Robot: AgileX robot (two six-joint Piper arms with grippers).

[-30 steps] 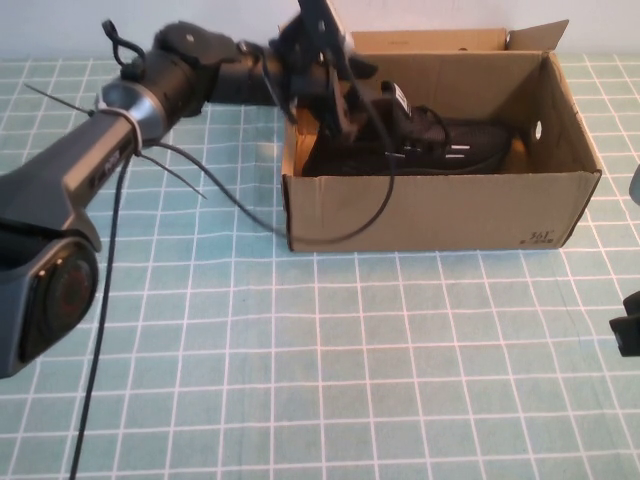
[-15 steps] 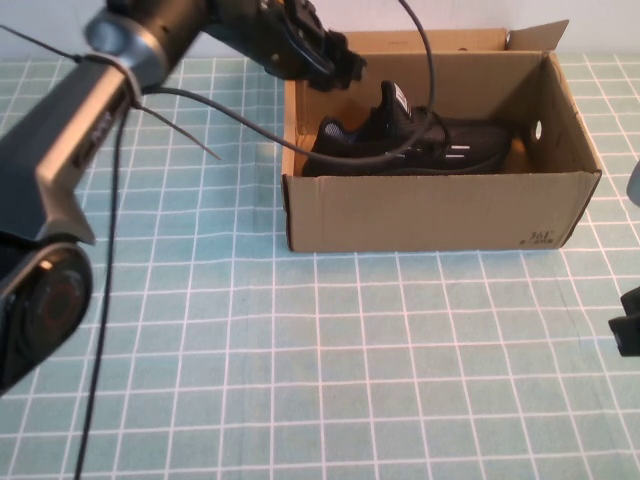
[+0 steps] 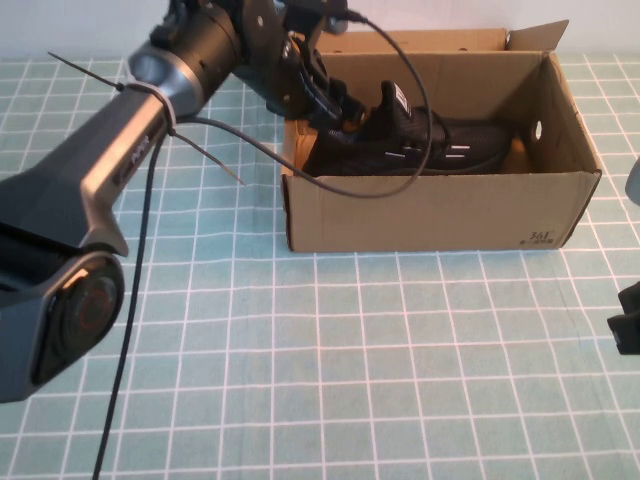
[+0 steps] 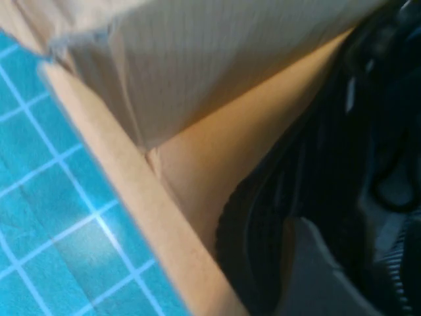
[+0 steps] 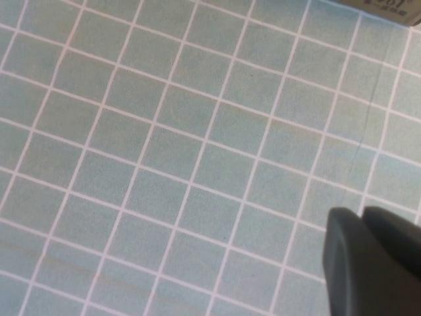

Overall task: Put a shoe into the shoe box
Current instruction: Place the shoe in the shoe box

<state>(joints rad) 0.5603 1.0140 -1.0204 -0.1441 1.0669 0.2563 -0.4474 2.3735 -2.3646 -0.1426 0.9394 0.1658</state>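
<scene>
The black shoe (image 3: 420, 145) lies on its sole inside the brown cardboard shoe box (image 3: 430, 215), toe toward the right, white-labelled tongue tab up. My left gripper (image 3: 335, 105) is down in the box's back left corner, gripping the shoe's heel end. The left wrist view shows the box wall (image 4: 217, 72), the dark shoe (image 4: 329, 164) below, and one grey finger (image 4: 309, 276). My right gripper (image 3: 625, 330) is parked at the table's right edge, shut and empty, over bare mat in the right wrist view (image 5: 362, 217).
The box stands on a green gridded mat (image 3: 300, 350). A black cable (image 3: 400, 60) from my left arm loops over the box and its front wall. A corner of the box with black print (image 5: 388, 5) shows in the right wrist view.
My left gripper was down on the shoe in the box, then lifted off to the back left leaving the shoe; now it has come back lower into the box's left corner. Right arm unmoved.
</scene>
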